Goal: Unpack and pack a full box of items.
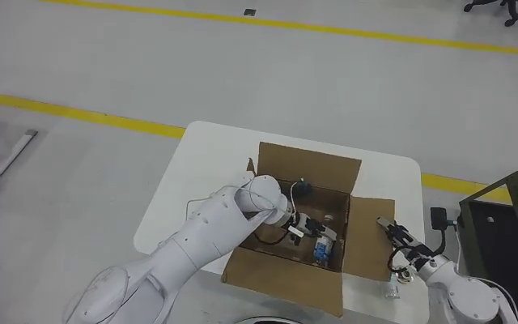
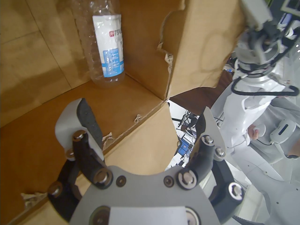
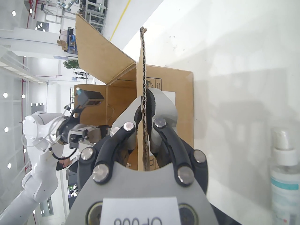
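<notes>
An open cardboard box (image 1: 309, 164) stands in the middle of the white table (image 1: 202, 174). My left gripper (image 2: 147, 122) is down inside it, open, with nothing between its fingers. Ahead of it a clear plastic bottle (image 2: 106, 45) with a white and blue label lies against the box's inner wall; from above the bottle (image 1: 324, 248) sits near the box's right side, beside the left gripper (image 1: 301, 229). My right gripper (image 3: 144, 105) is shut on the edge of the box's right flap (image 3: 142, 71), the flap (image 1: 368, 239) lying folded outward under the right gripper (image 1: 390, 228).
A small spray bottle (image 3: 284, 165) with a white cap stands on the table just beside my right arm, at the table's near right corner (image 1: 393, 287). The box's far flap stands upright. A dark cabinet (image 1: 486, 227) is past the table's right edge.
</notes>
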You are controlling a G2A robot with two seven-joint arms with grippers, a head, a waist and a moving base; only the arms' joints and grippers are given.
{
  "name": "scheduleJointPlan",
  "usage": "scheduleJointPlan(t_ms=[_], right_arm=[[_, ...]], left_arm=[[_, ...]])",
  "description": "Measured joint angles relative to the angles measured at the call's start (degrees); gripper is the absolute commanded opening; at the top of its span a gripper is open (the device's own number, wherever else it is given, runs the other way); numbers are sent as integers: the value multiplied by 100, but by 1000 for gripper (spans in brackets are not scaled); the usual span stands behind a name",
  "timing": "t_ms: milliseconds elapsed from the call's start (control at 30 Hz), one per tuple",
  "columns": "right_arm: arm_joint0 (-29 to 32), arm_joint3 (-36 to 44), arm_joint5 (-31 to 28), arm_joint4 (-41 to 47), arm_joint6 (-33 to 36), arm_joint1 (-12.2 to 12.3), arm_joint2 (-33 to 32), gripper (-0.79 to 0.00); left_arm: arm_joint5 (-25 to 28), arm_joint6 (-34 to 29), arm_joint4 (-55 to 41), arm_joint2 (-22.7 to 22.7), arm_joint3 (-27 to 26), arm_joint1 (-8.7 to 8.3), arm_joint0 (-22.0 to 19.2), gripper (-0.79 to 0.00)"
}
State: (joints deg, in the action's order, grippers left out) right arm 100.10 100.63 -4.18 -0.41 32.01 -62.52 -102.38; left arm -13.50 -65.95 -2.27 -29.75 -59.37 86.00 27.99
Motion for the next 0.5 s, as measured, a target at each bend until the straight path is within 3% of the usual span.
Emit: scheduleJointPlan(t_ms=[33, 267, 500], right_arm=[[44, 28, 1, 10, 7, 0, -9, -25], [145, 184, -54, 225, 67, 10, -240, 0], [249, 472, -338, -369, -67, 78, -917, 0]], left_arm=[[-48, 1, 70, -67, -135, -48, 29, 0], [-505, -118, 622, -544, -1247, -400, 379, 0], [-1000, -390, 1437, -855, -2256, -679, 584, 0]])
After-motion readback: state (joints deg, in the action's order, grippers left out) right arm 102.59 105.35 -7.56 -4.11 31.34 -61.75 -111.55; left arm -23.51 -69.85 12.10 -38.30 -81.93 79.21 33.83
